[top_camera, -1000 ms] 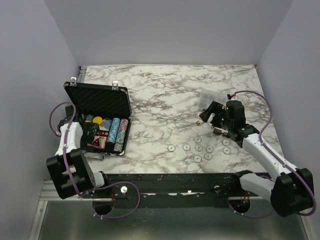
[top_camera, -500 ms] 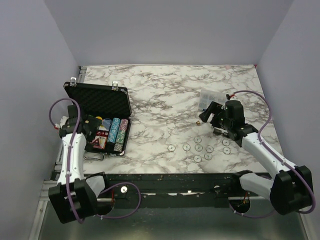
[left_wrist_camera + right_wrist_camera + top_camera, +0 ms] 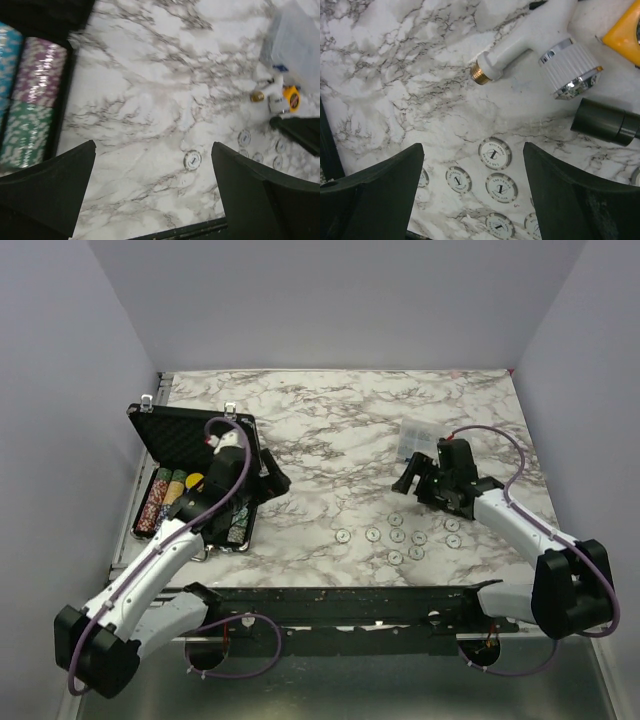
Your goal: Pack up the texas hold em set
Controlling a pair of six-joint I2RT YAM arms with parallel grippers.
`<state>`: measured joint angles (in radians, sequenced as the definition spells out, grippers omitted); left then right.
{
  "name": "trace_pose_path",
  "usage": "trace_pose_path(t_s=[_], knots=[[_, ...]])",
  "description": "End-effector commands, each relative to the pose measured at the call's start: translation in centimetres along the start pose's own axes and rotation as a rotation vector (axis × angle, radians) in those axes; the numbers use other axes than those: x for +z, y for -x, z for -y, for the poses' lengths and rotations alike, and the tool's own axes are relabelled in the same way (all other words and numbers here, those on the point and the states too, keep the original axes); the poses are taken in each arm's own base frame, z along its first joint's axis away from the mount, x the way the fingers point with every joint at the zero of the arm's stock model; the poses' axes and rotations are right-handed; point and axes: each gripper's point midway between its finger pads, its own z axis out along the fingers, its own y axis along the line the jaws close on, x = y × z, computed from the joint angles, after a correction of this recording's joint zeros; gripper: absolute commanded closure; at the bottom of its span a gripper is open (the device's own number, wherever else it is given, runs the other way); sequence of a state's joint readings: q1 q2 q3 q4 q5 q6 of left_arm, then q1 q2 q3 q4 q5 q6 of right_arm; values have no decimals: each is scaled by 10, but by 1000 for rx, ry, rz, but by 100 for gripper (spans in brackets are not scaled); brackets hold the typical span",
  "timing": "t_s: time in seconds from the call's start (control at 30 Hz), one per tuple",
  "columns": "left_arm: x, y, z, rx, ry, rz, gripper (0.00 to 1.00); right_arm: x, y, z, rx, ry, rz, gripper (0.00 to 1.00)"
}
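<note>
The texas hold em set's black case (image 3: 196,439) lies open at the table's left, with rows of coloured chips (image 3: 158,502) inside. My left arm reaches across it. The left gripper (image 3: 272,480) hangs open and empty just past the case's right edge. The left wrist view shows purple and green chip rows (image 3: 31,100) at left, bare marble between the fingers, and one white chip (image 3: 192,160) nearer the right finger. Several white chips (image 3: 408,537) lie loose on the table at right. My right gripper (image 3: 473,150) hovers open above them, over chips (image 3: 495,153), holding nothing.
A clear plastic box (image 3: 418,437) stands behind the right gripper. Beside it lie a white fitting with a brass tip (image 3: 507,50), a ribbed white knob (image 3: 568,67), a yellow piece (image 3: 622,35) and a black cylinder (image 3: 602,122). Grey walls enclose the table on three sides.
My left arm swung out of the case and across it to the right, its jaws opening wider. The right gripper shifted slightly lower.
</note>
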<state>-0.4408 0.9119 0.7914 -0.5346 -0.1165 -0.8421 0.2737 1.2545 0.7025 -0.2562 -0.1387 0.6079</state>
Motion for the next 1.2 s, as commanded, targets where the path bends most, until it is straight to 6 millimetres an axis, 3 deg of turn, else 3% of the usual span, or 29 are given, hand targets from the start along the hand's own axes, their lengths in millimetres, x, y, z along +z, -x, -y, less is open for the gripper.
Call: trace_pose_path(t_s=[0.0,0.13,0.2,0.27,0.3,0.4,0.6,0.77,1.17], knots=[[6,-17,92,328,-307,-60,1,-11,-23,17,93,-160,-122,15],[1,-44,155,532,-481,-157,2,-22,-35,45,188,-357,-168,12],[-2,-55,175,590,-552,-204,2,-30,-36,66,206,-486,-154,11],[-4,-60,187,627,-584,-255,2,-44,-39,91,238,-624,-140,10],[-7,-64,195,644,-574,-351,2,-55,-42,109,338,-661,-151,10],[-15,-68,205,686,-610,-435,2,-60,-47,117,414,-649,-165,11],[-12,-83,190,705,-634,-442,2,-67,-59,132,452,-731,-239,14],[-10,-80,185,730,-613,-419,2,-66,-71,153,527,-741,-262,22],[2,-85,180,738,-588,-441,2,-50,-75,162,550,-745,-287,28]])
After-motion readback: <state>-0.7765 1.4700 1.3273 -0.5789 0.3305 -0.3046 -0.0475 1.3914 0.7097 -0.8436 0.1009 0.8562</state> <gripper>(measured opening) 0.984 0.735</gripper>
